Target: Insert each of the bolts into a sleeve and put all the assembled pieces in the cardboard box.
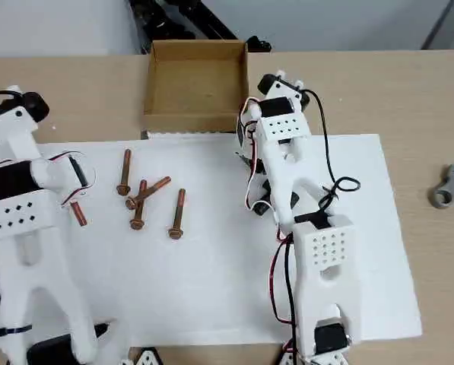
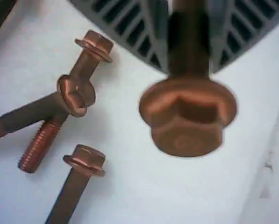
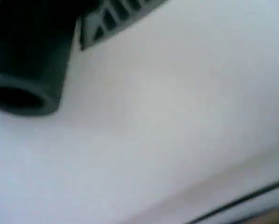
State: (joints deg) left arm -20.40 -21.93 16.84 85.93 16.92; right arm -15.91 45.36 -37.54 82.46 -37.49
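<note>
Where the left arm's fingers [image 2: 123, 25] close, a copper bolt [image 2: 188, 116] is pinched by its shank, and its flanged hex head hangs free below the ribbed grey surfaces, above the white sheet [image 2: 176, 196]. Beside it on the sheet lie the loose bolts [image 2: 76, 93]: two are crossed, one over the other, and another lies apart with its head toward that pair. In the high view the held bolt is at the sheet's left side. Four loose ones are spread to its right, toward the middle of the sheet.

The right arm's fingers [image 3: 116, 18] seem to be closed on a black sleeve [image 3: 27, 60] (the wrist view is too blurred to show both sides touching it). The sleeve's open end shows just over the white surface. In the high view that arm stretches up the sheet's right half toward the far edge. The cardboard box [image 1: 196, 84] stands open on the bench [image 1: 409, 84], just beside the sheet's far edge. A small grey part [image 1: 449, 186] lies on the bare bench, well off to the right.
</note>
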